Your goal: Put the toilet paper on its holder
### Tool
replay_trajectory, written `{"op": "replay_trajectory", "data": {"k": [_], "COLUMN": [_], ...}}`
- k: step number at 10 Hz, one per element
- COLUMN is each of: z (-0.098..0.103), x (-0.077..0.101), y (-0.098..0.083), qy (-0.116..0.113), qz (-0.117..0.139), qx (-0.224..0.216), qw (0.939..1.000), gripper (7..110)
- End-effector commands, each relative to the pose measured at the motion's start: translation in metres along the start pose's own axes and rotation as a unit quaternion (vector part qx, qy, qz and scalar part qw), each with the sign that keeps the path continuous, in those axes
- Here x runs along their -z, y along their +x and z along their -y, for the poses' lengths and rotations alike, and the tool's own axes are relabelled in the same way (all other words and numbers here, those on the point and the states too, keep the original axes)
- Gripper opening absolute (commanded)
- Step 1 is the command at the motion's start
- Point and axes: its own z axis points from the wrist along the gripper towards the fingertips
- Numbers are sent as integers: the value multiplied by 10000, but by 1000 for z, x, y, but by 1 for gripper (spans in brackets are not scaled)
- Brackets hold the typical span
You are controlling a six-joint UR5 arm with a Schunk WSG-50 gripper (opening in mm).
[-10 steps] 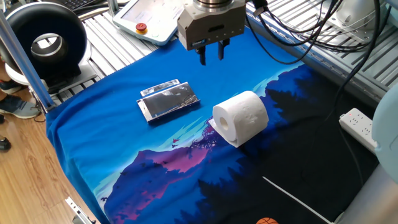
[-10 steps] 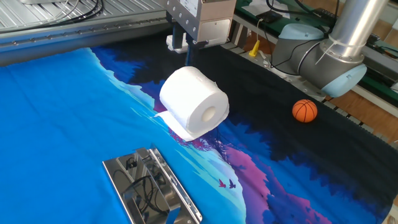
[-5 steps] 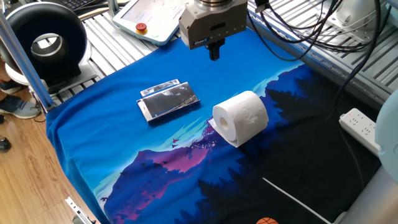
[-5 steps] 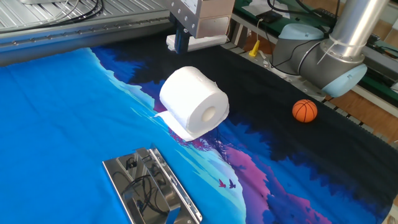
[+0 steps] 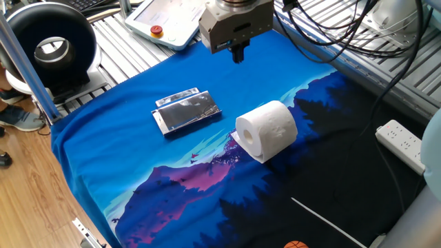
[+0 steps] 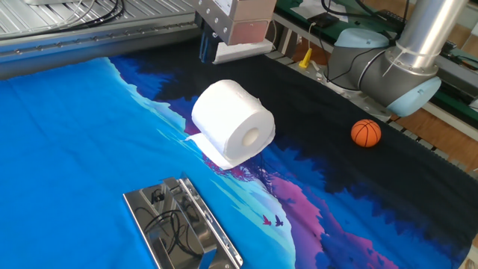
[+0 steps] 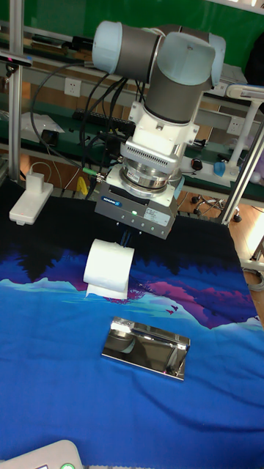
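From my tall fixed view, nearest me is the holder, lying flat on the blue mountain-print cloth. I take it as my landmark. Beyond it and a little aside, the toilet paper lies on its side, apart from the holder, loose sheet trailing beneath. Farther still, I see the gripper hanging above the cloth, fingers pressed together, grasping nothing.
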Motion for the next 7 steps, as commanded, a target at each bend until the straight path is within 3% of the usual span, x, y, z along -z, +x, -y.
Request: {"op": "replay_trajectory", "data": {"k": [1,3,7], "z": [-11,-8,-13], "x": [3,2,-1], "y": [-3,-5,-6], "qy": [-237,-172,-275], "qz": [70,94,90], "qx": [-65,-68,-164], "qw": [9997,9998,9994], "gripper": [7,7,7]}}
